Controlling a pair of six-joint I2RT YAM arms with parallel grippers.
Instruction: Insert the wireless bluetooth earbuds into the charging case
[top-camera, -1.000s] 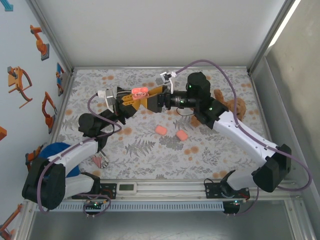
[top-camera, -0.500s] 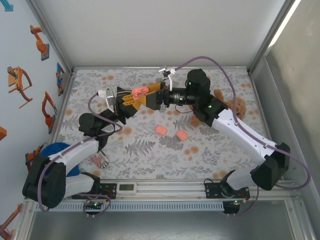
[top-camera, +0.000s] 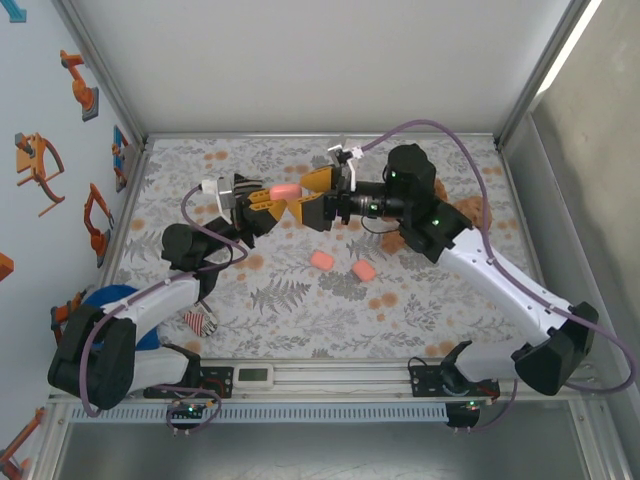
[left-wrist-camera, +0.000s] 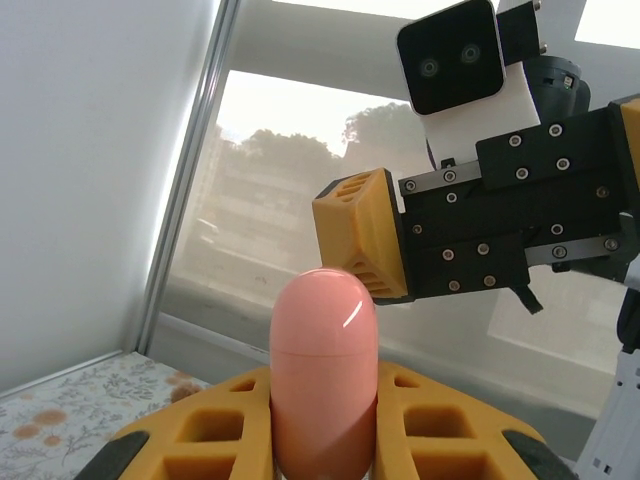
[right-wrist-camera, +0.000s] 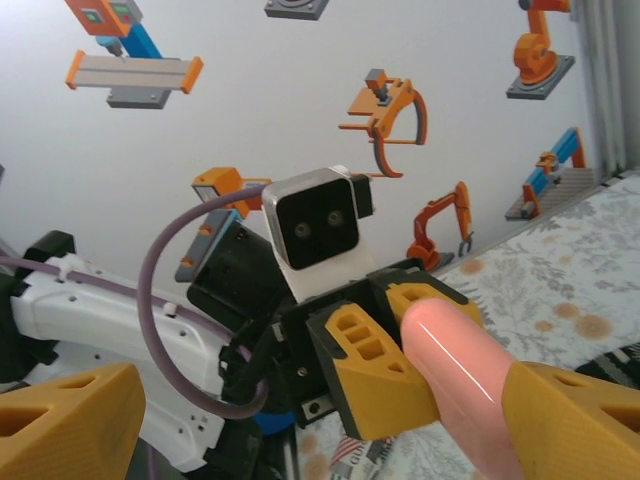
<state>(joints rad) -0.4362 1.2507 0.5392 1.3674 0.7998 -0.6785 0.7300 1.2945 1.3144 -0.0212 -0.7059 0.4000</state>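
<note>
You are working in a robotics lab test cell: white panels (top-camera: 320, 60) in an aluminium frame (top-camera: 106, 75) are boxing in a floral cloth (top-camera: 300, 300) spread flat, robot-arm stickers (top-camera: 38, 160) are lining the left wall (top-camera: 30, 100), and a metal mounting rail (top-camera: 340, 375) is running along the near edge.

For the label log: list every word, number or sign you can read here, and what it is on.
None readable.
Wall stickers: wordless robot drawings.
White box on the front rail: too small to read.
Pink case: blank on the side shown.
</note>
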